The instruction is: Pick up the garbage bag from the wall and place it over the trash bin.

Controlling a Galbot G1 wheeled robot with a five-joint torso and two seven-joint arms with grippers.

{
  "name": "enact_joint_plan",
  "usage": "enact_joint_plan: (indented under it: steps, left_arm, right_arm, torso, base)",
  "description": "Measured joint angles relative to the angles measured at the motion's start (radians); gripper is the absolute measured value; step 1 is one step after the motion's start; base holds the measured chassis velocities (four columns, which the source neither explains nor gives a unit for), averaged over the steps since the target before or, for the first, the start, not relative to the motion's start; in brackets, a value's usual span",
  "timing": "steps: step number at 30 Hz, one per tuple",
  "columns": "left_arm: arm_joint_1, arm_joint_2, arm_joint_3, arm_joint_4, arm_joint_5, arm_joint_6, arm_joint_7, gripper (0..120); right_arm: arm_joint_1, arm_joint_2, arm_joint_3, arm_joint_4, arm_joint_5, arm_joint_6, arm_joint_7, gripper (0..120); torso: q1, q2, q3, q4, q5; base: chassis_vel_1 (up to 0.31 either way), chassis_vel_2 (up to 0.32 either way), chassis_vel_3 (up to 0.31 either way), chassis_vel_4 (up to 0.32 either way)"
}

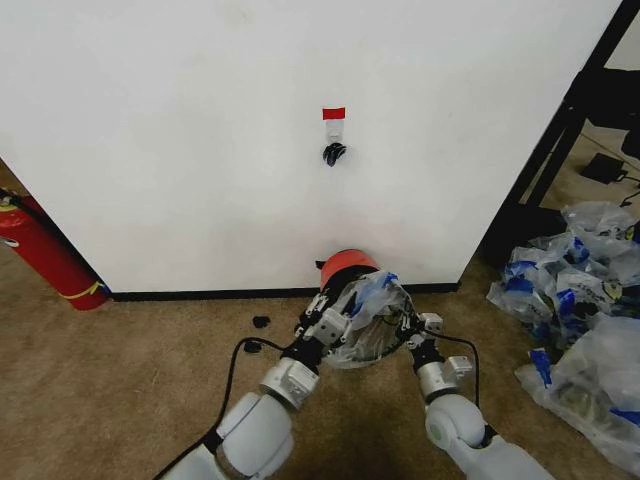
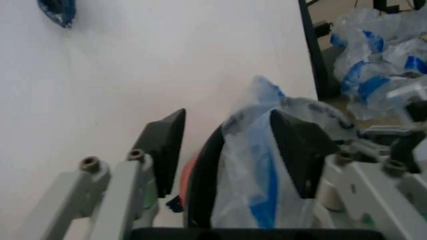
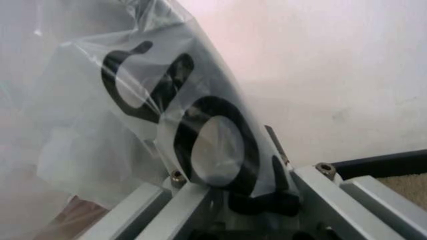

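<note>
The garbage bag (image 1: 377, 298), thin translucent white plastic with blue print, lies over the mouth of the trash bin (image 1: 346, 268), whose red part shows on the wall (image 1: 200, 150) side. My left gripper (image 1: 322, 318) is at the bin's left. In the left wrist view it (image 2: 227, 122) is open, its black fingers (image 2: 301, 150) straddling the dark bin rim (image 2: 200, 190) and a fold of the bag (image 2: 250, 165). My right gripper (image 1: 421, 328) is at the bin's right. In the right wrist view the bag (image 3: 133, 100) drapes over that gripper.
A hook (image 1: 333, 152) under red tape (image 1: 333, 113) is on the wall above the bin. A red fire extinguisher (image 1: 45, 255) leans at the left. A heap of clear-and-blue bags (image 1: 580, 300) and a black frame (image 1: 560, 130) are at the right. A black cable (image 1: 235, 370) runs along each arm.
</note>
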Motion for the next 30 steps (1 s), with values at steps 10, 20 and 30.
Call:
enact_joint_plan:
  steps: [10, 20, 30]
  left_arm:
    - [0.005, -0.043, 0.044, 0.04, 0.036, 0.003, 0.002, 90]
    - [-0.025, -0.059, 0.019, 0.085, 0.059, 0.011, -0.032, 63]
    - [-0.025, -0.065, 0.005, 0.102, 0.076, 0.013, -0.032, 24]
  right_arm:
    - [0.023, 0.033, -0.007, -0.028, -0.013, 0.0, 0.005, 0]
    - [0.012, 0.027, -0.013, 0.004, -0.01, -0.001, 0.005, 0]
    - [0.008, 0.028, -0.003, 0.031, -0.002, -0.001, 0.006, 0]
  torso:
    - [0.0, 0.0, 0.0, 0.0001, 0.0]
    - [0.0, 0.0, 0.0, 0.0, -0.0001]
    - [0.0, 0.0, 0.0, 0.0, -0.0001]
  base:
    - [0.0, 0.0, 0.0, 0.0]
    - [0.0, 0.0, 0.0, 0.0]
    - [0.0, 0.0, 0.0, 0.0]
